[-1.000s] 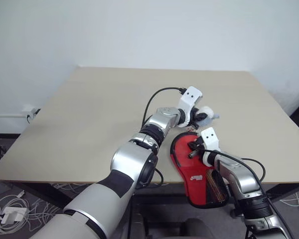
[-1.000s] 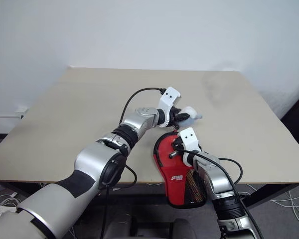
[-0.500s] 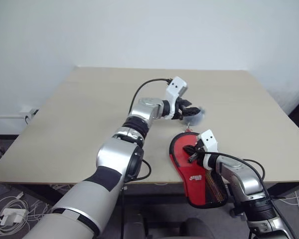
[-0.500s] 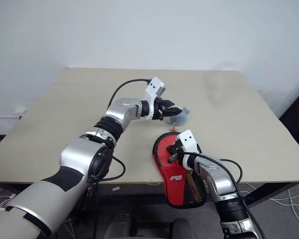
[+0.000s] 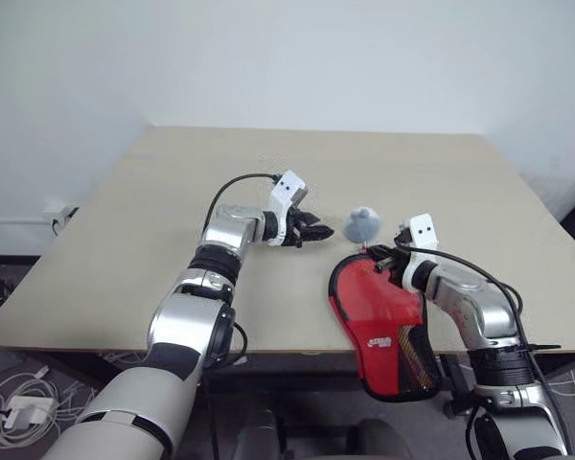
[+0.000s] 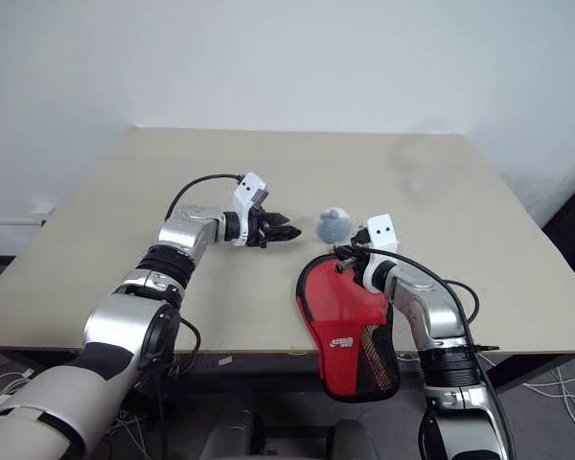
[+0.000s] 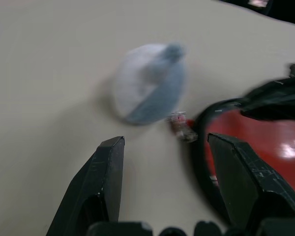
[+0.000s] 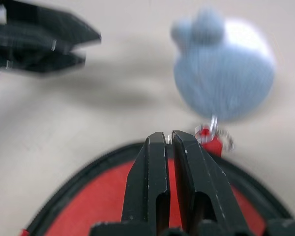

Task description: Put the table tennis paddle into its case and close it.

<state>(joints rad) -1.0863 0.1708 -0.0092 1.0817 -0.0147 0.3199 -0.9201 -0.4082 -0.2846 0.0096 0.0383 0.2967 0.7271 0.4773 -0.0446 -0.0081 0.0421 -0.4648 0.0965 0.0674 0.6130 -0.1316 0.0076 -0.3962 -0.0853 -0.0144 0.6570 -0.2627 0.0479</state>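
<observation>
Bench (image 5: 172, 192): a smooth, matt beige top, seemingly laminate. Case (image 5: 379, 311), lying over the bench's near edge: smooth, shiny red leather-like plastic, edged in black zip tape, with a see-through mesh panel over its overhanging end; a small glossy red and clear pull (image 8: 211, 136) is seen at its rim. Wad (image 5: 362, 223), just beyond the case: pale grey-blue, matt, fuzzy like cloth. Left gripper (image 5: 318, 233) and right gripper (image 8: 172, 143): fingers of smooth black plastic with a dull sheen, carried on white plastic housings and brushed silver metal arms.
</observation>
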